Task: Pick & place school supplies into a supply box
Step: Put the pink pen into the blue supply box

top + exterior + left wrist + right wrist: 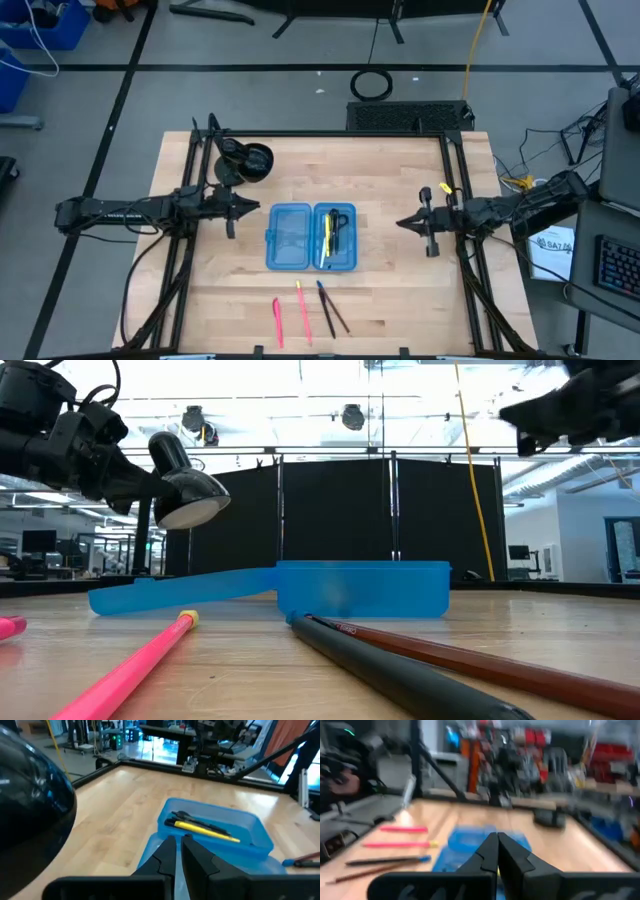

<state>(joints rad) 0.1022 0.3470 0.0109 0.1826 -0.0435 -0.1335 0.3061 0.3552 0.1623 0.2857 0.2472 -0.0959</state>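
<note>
The supply box [311, 237], translucent blue, lies open in the middle of the table, its two halves side by side. Its right half [215, 827] holds a yellow pen [207, 830] and black-handled scissors [340, 226]. Several more school supplies lie near the table's front edge: a pink pen [277, 322], a pink pencil with a yellow tip [303, 312], a dark pen with a blue tip [325, 310] and a brown pencil [338, 312]. My left gripper [250, 208] hovers shut to the left of the box. My right gripper [403, 224] hovers shut to its right, pointing at the box.
A black round stand object [245, 160] sits at the far left of the table, close behind my left arm. Black frame rails [455, 170] run along the table's sides. Bare wood lies between the box and the pens.
</note>
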